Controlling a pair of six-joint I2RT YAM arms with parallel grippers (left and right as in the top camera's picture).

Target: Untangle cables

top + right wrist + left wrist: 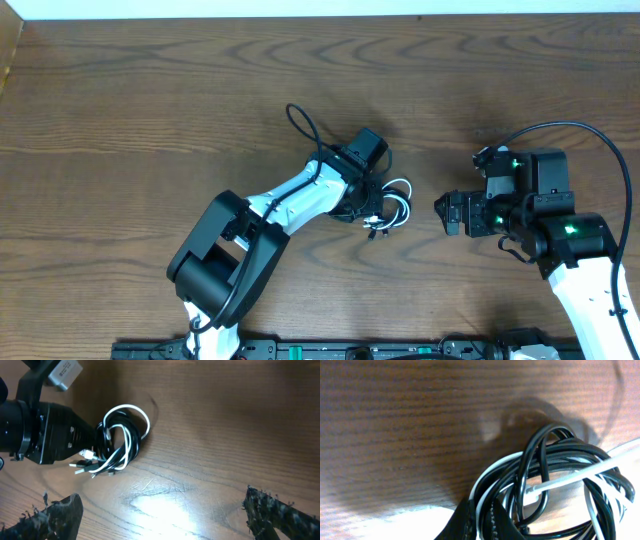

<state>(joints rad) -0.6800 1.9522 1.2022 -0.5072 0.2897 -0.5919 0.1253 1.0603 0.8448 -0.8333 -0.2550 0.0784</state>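
Black, white cables [121, 452] in left gripper [482, 512] | plug ends [87, 454]: right wrist view

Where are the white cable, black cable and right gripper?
white cable [127, 406], right wrist view, top of its loop.
black cable [536, 437], left wrist view, upper arc of its loop.
right gripper [161, 495], right wrist view, midway between fingertips.

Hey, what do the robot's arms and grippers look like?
Left arm and right arm: white shells, black joints and housings. Green lights glow on the right arm; a thick black cable arcs from it. The right gripper has black, rough-textured fingers.
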